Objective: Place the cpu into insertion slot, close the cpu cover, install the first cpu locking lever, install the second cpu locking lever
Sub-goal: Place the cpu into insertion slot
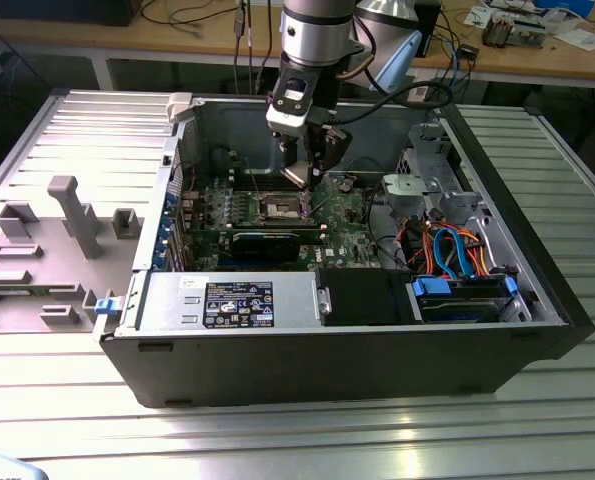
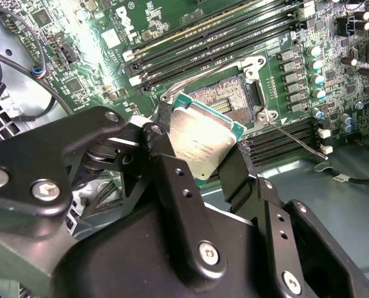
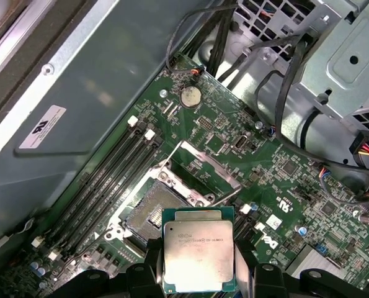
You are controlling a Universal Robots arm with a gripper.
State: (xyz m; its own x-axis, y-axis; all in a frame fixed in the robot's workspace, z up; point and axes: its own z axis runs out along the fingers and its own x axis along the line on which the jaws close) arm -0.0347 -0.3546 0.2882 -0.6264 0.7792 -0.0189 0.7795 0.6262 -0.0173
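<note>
We see the gripper (image 3: 200, 276) clamped on the cpu (image 3: 198, 251), its matte black jaws pressing two opposite edges. That grip leaves the chip's underside free to meet the socket. The cpu is a flat square with a dull silvery lid on a thin green rim, and in the second wrist view its metal top (image 2: 203, 139) shows faint print.

Just beyond it lies the insertion slot (image 3: 153, 214), a dark, finely pinned square in a bright metal frame. We judge the chip is hovering over its near edge and is not seated.

The cpu cover (image 3: 203, 167), a thin silvery windowed frame, stands open past the socket, leaving the way clear.

In the exterior view the gripper (image 1: 307, 165) sits in the upper middle of the frame, over the glossy green motherboard (image 1: 352, 215) inside the grey steel case (image 1: 277, 360).
</note>
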